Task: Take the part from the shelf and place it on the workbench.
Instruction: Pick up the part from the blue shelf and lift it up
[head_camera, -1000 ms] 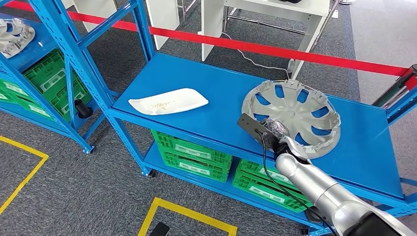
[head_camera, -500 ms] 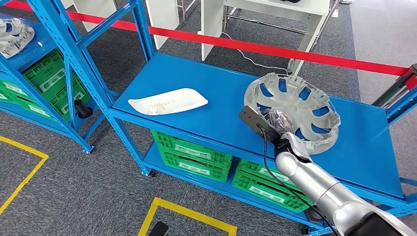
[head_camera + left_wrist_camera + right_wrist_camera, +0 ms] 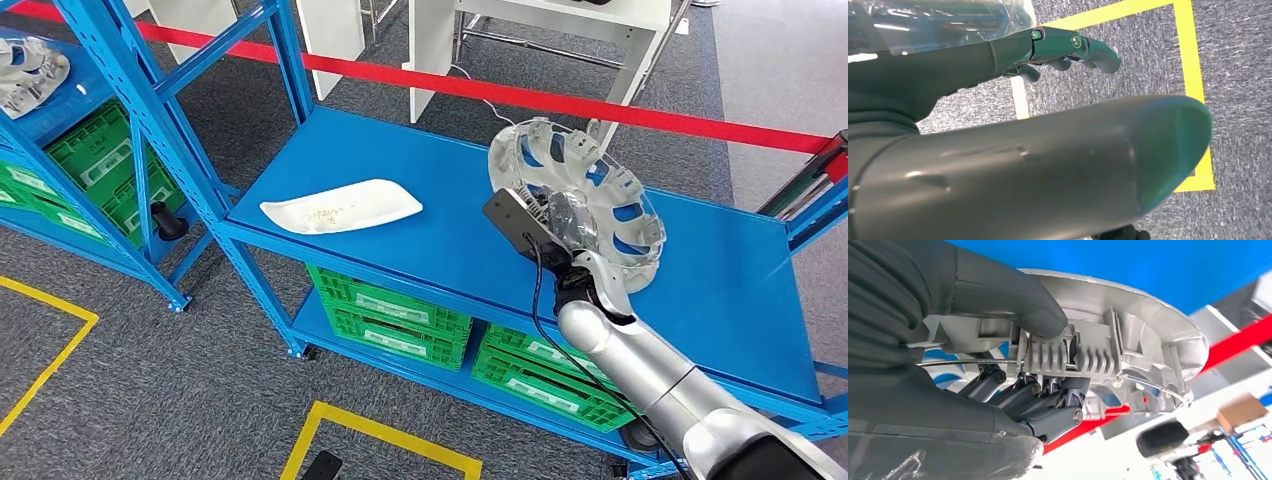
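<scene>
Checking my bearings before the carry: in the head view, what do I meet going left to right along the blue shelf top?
White curved panel → right hand gripping the silver wheel cover, tilted up off the shelf → bare blue shelf at the right end.

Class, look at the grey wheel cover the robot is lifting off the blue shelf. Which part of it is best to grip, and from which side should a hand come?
Grip the wheel cover by its rim, coming from the near, open edge of the blue shelf. The rim is thin, with ribbed clips a thumb can press on while fingers hook through the spoke openings. The right hand holds it just so.
</scene>
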